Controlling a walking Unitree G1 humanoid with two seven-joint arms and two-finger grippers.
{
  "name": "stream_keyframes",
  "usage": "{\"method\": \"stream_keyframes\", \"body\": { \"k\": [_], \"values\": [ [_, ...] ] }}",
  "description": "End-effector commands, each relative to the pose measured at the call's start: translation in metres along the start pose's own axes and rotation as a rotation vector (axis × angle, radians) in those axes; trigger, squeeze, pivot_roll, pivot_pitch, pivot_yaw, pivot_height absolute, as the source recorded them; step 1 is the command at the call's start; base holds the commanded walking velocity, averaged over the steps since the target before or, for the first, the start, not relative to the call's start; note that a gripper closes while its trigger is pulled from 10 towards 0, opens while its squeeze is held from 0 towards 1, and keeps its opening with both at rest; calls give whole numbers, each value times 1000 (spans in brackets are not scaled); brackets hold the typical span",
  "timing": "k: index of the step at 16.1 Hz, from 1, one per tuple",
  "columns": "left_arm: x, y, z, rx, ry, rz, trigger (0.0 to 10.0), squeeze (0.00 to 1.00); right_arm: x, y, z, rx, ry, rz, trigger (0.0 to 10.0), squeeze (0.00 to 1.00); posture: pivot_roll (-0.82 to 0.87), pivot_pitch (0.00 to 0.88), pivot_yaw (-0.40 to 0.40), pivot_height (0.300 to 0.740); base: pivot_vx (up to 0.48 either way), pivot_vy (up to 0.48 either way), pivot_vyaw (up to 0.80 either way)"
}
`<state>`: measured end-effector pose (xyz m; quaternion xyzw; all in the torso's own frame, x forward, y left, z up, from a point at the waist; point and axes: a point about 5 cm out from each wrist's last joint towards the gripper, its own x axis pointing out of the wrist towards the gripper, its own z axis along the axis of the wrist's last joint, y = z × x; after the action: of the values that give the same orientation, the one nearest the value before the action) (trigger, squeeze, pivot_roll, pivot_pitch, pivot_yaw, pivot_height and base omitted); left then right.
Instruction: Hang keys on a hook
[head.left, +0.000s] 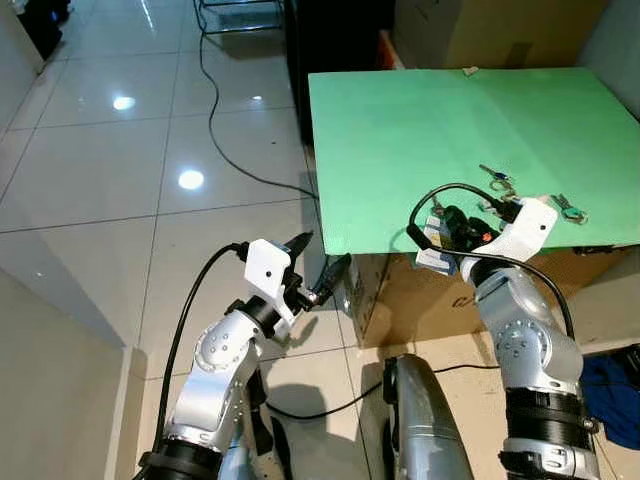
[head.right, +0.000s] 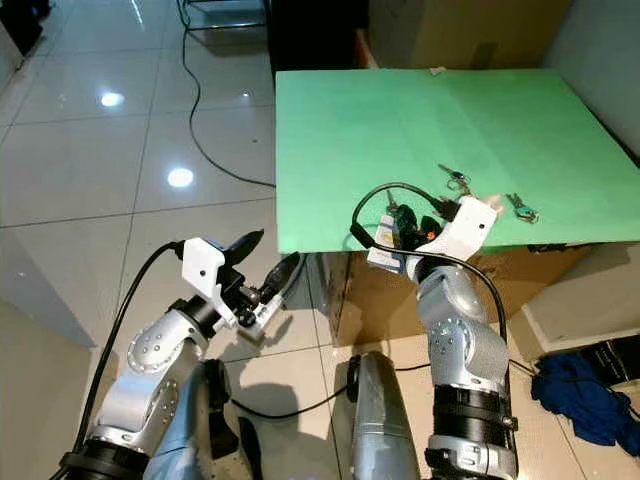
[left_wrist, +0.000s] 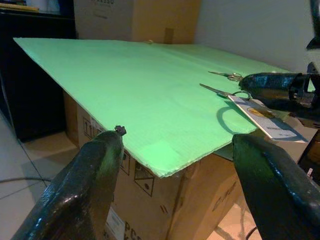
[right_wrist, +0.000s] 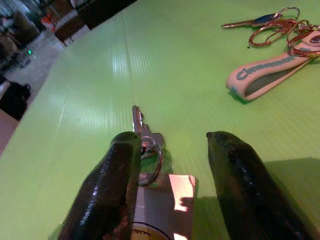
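Your right gripper (right_wrist: 170, 165) wide open over board (head.left: 400, 150), fingers straddling keys (right_wrist: 145, 142), nothing held. Left gripper (left_wrist: 175, 175) open, empty, left of board.

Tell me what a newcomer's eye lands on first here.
The bright green board lying on cardboard boxes dominates. At its near edge the right gripper hovers open over a silver key with a tag, a second key bunch lying beyond. The left gripper hangs open over the tiled floor.
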<state>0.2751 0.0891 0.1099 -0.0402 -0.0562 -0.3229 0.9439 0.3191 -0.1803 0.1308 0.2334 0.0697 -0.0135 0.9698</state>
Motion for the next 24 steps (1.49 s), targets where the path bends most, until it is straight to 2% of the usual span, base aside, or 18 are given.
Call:
{"method": "stream_keyframes", "body": {
  "k": [1,5,9,13,19,24],
  "values": [
    [-1,0,-2,-13,11,3,10000,0,-1,-8,-17,-14,96,-42,0,0,-222,152,39,588,0,0,0],
    [0,0,-2,-21,12,8,10000,0,-1,-13,-24,-36,165,-62,0,0,-224,152,39,588,0,0,0],
    [0,1,-2,-27,15,14,10000,0,0,-13,-27,-53,184,-56,0,0,-223,148,41,588,0,0,0],
    [1,-1,-3,-34,18,10,10000,0,-1,-8,-12,-311,79,-11,0,0,-230,138,41,588,0,0,0],
    [4,-3,-3,-37,14,-1,10000,0,-6,-6,-2,-419,-5,9,0,0,-237,127,41,588,0,0,0],
    [5,-2,-3,-39,12,0,10000,0,-6,18,31,-580,-215,89,0,0,-238,132,42,588,0,0,0]
  ]
}}
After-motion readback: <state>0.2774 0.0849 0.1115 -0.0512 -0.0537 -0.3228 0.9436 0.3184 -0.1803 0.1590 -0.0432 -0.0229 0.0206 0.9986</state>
